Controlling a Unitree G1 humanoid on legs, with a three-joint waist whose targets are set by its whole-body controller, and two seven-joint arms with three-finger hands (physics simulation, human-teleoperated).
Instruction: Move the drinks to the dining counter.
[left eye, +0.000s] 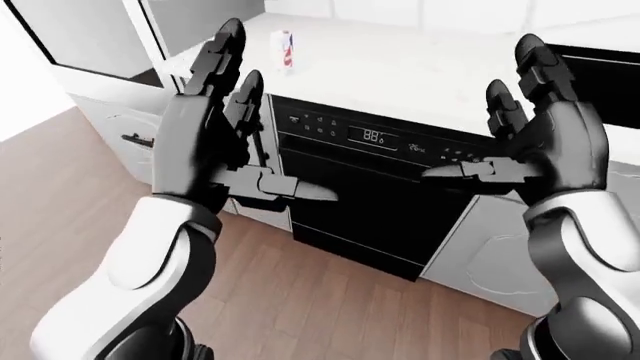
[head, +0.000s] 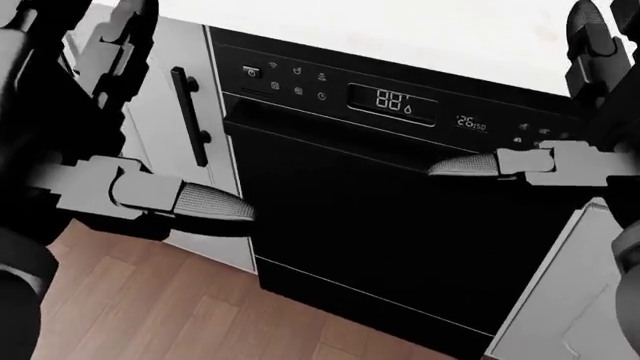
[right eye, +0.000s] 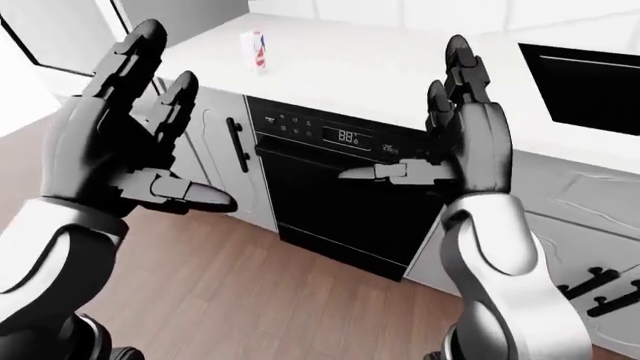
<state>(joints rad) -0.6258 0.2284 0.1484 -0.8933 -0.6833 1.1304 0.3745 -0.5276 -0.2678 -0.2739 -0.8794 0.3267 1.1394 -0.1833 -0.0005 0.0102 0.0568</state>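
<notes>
Your left hand (left eye: 215, 142) is spread wide, its two long black fingers (left eye: 222, 56) pointing up and its grey-tipped thumb (left eye: 305, 191) jutting toward the right of the left-eye view, with nothing between them. Your right hand (right eye: 470, 142) mirrors it: fingers upright, thumb (right eye: 375, 172) pointing left across the view, palm empty. Both hands float apart from each other and well short of the cabinets, each on a glossy white forearm (left eye: 165, 255) that rises from the bottom of the eye views. Between and beyond the two thumbs stands a black built-in dishwasher (head: 400, 225) with a lit digital display (head: 392, 100) on its control strip, and in the head view it fills most of the picture. To its left is a white cabinet door (head: 195, 97) with a vertical black bar handle (head: 190, 116). Above them runs a pale white countertop (left eye: 400, 75), and on it, toward the upper left of both eye views, stands a small white drink carton with red and blue markings (right eye: 257, 49), upright and well away from either hand. A black cooktop (right eye: 585, 82) is set into the counter at the right of the right-eye view. Warm brown wooden plank flooring (left eye: 330, 307) lies below.
</notes>
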